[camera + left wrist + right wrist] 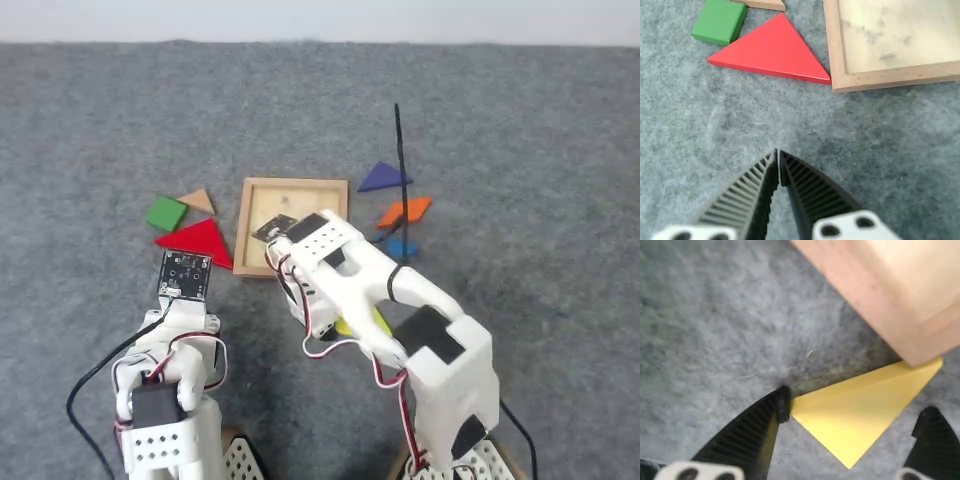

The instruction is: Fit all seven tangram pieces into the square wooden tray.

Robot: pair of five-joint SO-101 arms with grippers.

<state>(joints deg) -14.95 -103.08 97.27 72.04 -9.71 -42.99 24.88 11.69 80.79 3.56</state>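
**Yellow triangle: grasp beside the tray corner**

1. Far left: a green square [166, 213], a tan triangle [199, 200] and a red triangle [200, 240] lie on the grey felt. The red one sits just beside the tray's left wall.
2. The left gripper [778, 167] is closed on nothing and hangs over bare felt near the red triangle.
3. Centre: the wooden tray [296, 184]. The part of its floor that is visible is bare.
4. The right gripper [856, 409] is wide open and holds nothing. The yellow triangle [860, 411] lies flat between its jaws, with one fingertip [783, 404] at a corner of the piece. The triangle's far tip meets the tray's outer corner.
5. Right: a purple triangle [384, 177], an orange piece [404, 211] and a blue piece [402, 248] lie on the felt, apart from the tray.

Procedure (judgement): the step in hand appears to be picking up the yellow triangle.
- The piece is thin, so the fingers should reach the felt before closing.
- Closing on a corner is likely to spin the piece or push it against the tray wall. Seat the jaws across two edges instead.
- Lift above the rim before crossing into the tray.
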